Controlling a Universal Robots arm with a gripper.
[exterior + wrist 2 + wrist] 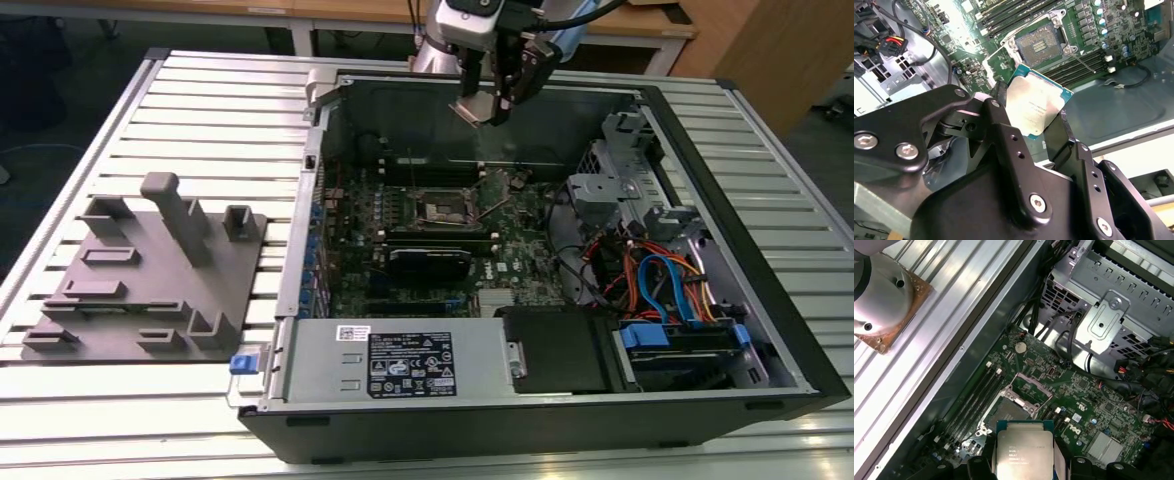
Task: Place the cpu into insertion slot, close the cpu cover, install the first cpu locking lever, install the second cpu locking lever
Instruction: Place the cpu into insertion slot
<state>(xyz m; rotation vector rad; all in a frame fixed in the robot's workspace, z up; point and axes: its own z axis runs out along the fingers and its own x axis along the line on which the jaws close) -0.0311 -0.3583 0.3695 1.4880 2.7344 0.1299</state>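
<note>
Slatted metal table (160, 100) | claw (1031, 106) clamped on cpu (1040, 100) | cpu: square, silver-grey top, teal rim

Slatted metal table (120, 405) — open computer case (534, 428), grey fixture block (134, 300)

Btw the black jaws, cpu (1036, 107) is silver-grey w/ teal-green edge; beyond them, insertion slot (1040, 44) is dark-centred, silver-rimmed, on green circuit board (1004, 62) w/ black memory slots (1014, 11).
</note>
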